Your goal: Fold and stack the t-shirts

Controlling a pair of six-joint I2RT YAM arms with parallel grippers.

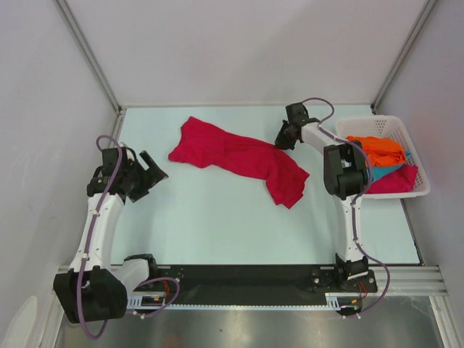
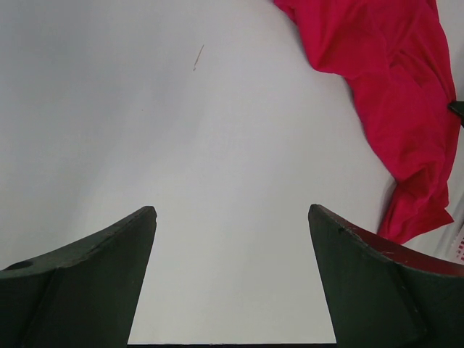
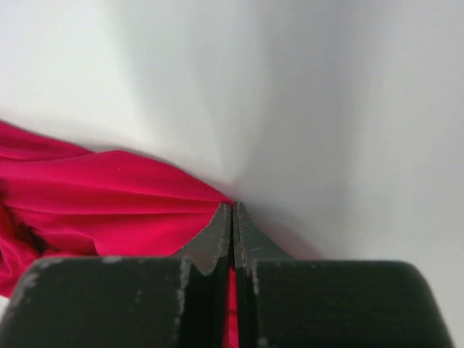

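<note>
Right tool [image 3: 232, 214] pressed together, clamped on a fold at the edge of the crimson red t-shirt [image 1: 233, 154]; sliver of red cloth showing between the two fingers in the right wrist view, tips low over the desk [image 1: 217, 217]. Seen from above, reaching to the far side of the desk, at the shirt's right-hand end and just left of the white slatted basket [image 1: 378, 120].

Crimson red t-shirt lying crumpled and unfolded on the desk, stretched as a long band from far left of centre down toward the right, bunched thicker at the near right end.

Left tool [image 2: 232, 210] spread wide apart, gripping nothing, only bare desk between the fingers; hanging over the left side of the desk, well apart from the shirt, whose left end shows at the upper right of the left wrist view.

Inside the basket at the right edge of the desk: orange t-shirt [image 1: 377, 148] on top, teal t-shirt [image 1: 386, 171] beneath it, red cloth [image 1: 400, 181] at the near end, all heaped loosely.
</note>
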